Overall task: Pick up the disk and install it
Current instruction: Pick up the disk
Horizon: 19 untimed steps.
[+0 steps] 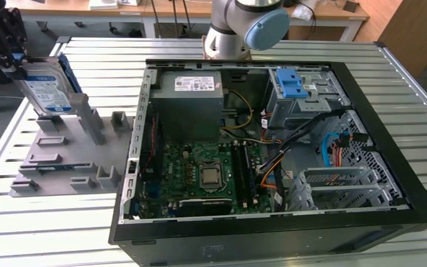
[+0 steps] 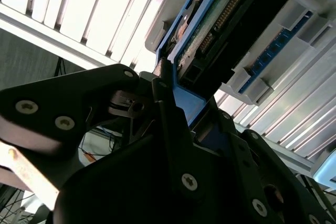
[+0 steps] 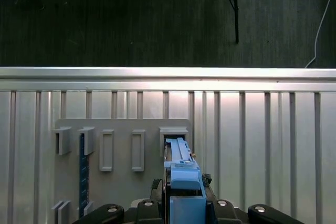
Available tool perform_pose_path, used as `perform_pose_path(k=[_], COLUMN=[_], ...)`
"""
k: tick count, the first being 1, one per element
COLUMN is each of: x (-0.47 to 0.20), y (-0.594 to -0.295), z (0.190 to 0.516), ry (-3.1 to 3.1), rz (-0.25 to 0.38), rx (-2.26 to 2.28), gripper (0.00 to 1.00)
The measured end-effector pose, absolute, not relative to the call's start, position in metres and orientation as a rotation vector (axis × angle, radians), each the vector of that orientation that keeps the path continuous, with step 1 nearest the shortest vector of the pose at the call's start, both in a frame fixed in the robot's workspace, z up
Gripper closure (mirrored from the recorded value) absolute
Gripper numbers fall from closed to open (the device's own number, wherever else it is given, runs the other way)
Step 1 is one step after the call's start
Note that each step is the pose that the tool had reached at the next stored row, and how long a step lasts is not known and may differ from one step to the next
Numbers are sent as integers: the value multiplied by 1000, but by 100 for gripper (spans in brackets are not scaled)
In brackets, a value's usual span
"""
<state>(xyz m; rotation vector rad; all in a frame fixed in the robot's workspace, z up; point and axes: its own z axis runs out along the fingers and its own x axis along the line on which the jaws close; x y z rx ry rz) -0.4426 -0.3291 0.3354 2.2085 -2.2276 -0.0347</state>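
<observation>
Narrow clench of fingers [image 2: 167, 124] on upper end of disk [image 1: 46, 92], pressing blue bracket [image 3: 181, 177] from both sides. Held upright, slightly tilted, at exterior view's left, over far corner slot of grey fixture [image 1: 65, 161] on slatted table [image 1: 43, 233], beside open computer case [image 1: 273, 139]. Cannot tell whether lower end clear of slot.

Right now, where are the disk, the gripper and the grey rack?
the disk [image 1: 48, 93], exterior view, on its white-and-blue label.
the gripper [image 1: 17, 60], exterior view, where it clamps the disk's upper edge.
the grey rack [image 1: 76, 156], exterior view, on its flat base.
</observation>
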Motion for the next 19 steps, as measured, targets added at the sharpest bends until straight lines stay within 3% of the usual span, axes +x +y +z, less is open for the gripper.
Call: perform_pose_path(k=[19], x=[-443], y=[-329], z=[351], ry=[-2227], rz=[-35], rx=[2208], gripper=[64])
